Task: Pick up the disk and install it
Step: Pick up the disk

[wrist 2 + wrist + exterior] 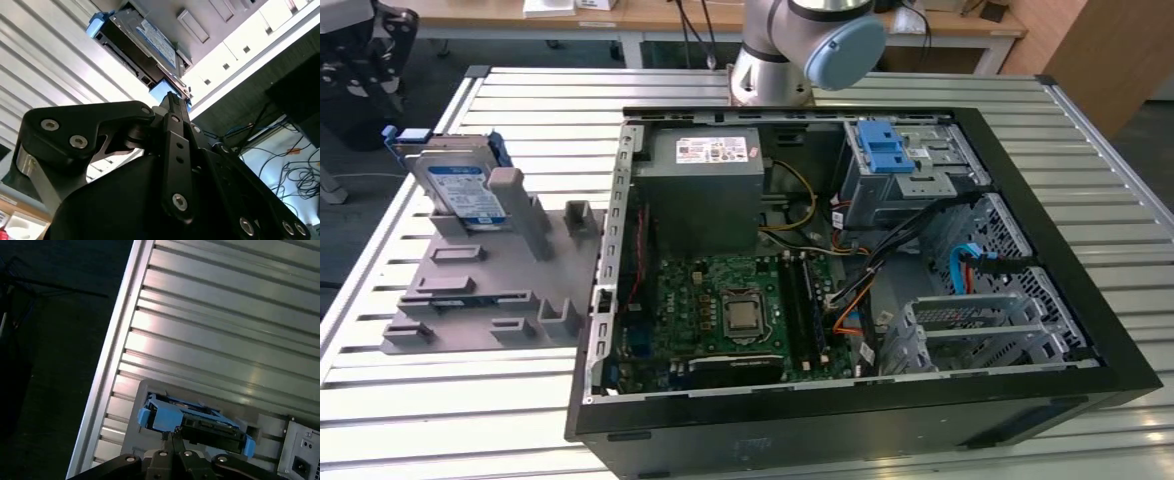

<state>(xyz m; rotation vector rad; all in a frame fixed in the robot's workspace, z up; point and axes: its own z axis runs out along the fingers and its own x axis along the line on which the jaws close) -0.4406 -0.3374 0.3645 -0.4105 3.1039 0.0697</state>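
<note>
The disk (460, 186) is a silver drive with a white-and-blue label in a blue carrier. It stands on edge in a grey holder block (494, 275) on the table, at the exterior view's left. Both wrist views look down on the disk (192, 422) (142, 42). My gripper (170, 436) hovers close over the blue carrier's end and holds nothing. Its black fingertips (172, 99) are pressed together, so it is shut.
An open computer case (854, 270) lies on the slatted metal table (1067, 130), with a grey power supply (707, 170), a green motherboard (734, 305) and a blue-latched drive bay (887, 150). The arm's base (787, 50) stands behind the case. The table edge (107, 360) runs beside the holder.
</note>
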